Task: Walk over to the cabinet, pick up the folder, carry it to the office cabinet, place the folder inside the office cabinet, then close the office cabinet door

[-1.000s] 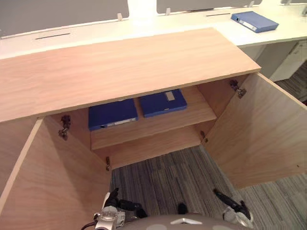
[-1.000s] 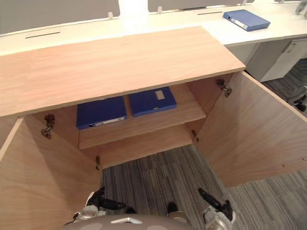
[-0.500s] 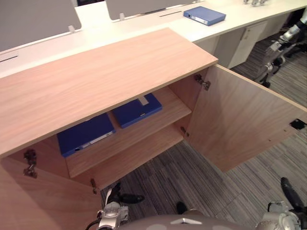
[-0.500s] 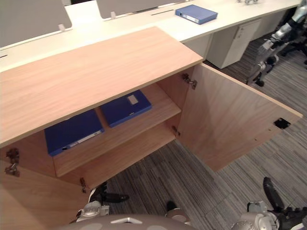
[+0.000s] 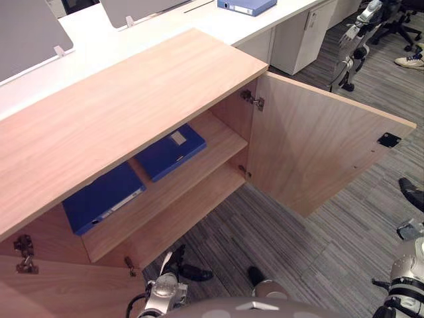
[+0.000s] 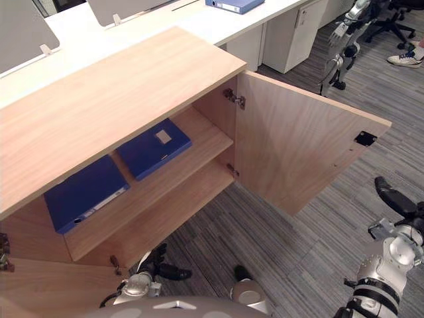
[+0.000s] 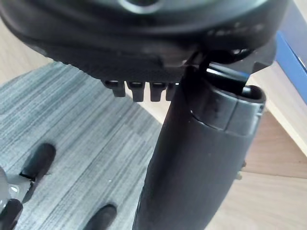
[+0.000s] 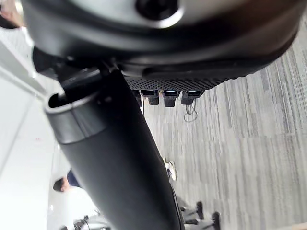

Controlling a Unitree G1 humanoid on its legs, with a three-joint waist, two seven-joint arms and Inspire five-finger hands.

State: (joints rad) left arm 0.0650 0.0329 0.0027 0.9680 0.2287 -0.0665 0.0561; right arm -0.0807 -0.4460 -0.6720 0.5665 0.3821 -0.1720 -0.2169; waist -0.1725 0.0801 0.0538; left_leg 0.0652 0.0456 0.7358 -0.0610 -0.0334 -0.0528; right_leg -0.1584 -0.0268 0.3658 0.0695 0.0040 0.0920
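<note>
Your right hand (image 6: 394, 197), empty and seemingly slack like the left hand (image 6: 165, 268), hangs near the free edge of the door (image 6: 298, 152); a hasty swing could clip it, not close it.

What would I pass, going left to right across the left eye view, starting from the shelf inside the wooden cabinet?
first blue folder → second blue folder → metal hinge → open cabinet door → the robot's right hand
</note>
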